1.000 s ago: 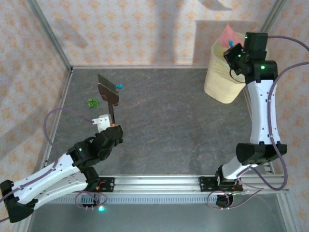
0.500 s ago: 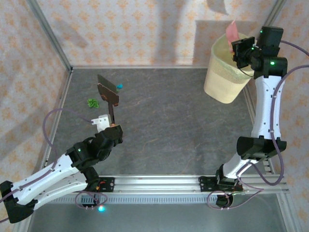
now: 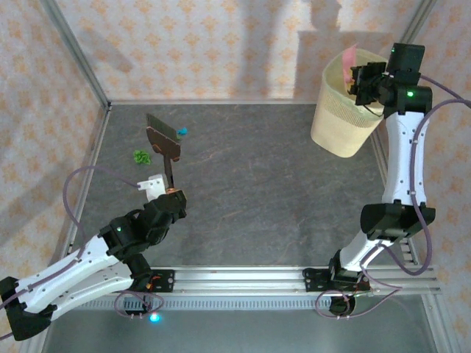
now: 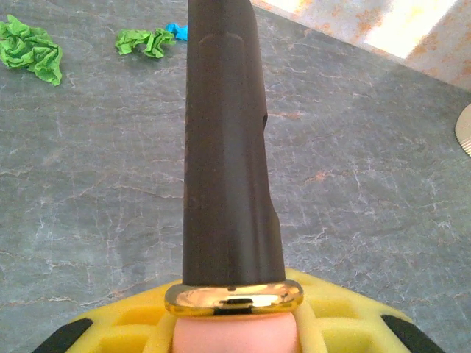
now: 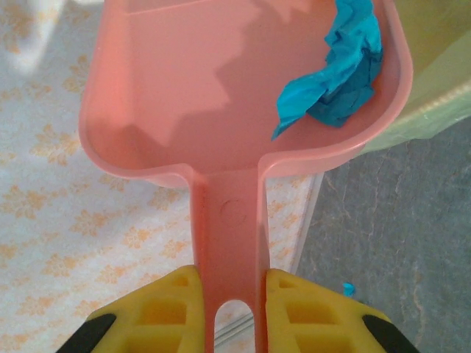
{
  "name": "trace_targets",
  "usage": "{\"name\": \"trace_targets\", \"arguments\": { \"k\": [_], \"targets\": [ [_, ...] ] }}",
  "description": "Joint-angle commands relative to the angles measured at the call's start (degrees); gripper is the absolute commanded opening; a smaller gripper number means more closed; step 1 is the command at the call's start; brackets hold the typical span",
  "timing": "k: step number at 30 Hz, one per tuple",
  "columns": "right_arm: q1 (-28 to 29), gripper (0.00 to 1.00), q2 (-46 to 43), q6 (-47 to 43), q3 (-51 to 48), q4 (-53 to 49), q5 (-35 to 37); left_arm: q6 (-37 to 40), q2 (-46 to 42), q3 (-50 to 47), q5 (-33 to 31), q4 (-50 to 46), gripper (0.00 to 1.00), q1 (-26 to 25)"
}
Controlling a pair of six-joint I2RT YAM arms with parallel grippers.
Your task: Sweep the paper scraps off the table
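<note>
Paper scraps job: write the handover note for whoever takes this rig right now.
Left gripper: shut on the dark brown brush handle, brush head by the far-left scraps.
Right gripper: shut on the pink plastic dustpan, raised at the cream ribbed bin.
Scraps: a crumpled teal scrap lies in the pan; two green scraps and a small teal bit lie on the dark grey table.
Done: one load lifted to the bin.
Left: tip it out, then sweep up those three.
</note>
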Motion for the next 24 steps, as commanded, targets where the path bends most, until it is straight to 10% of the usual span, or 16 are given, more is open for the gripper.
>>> {"name": "trace_targets", "arguments": {
  "k": [1, 13, 24],
  "targets": [
    [-0.5, 0.00, -2.1, 5.1, -2.9, 5.3, -0.1, -0.3, -0.7, 1.4, -1.4, -0.1, 0.00, -0.5],
    [-0.6, 0.00, -7.0, 8.6, -10.3, 12.5, 0.8, -0.4, -0.8, 1.4, -1.4, -0.1, 0.00, -0.5],
    [3.9, 0.00, -14.0, -10.2, -8.6, 7.4, 8.0, -0.6, -1.3, 1.4, -3.8, -1.1, 0.00, -0.5]
  ]
}}
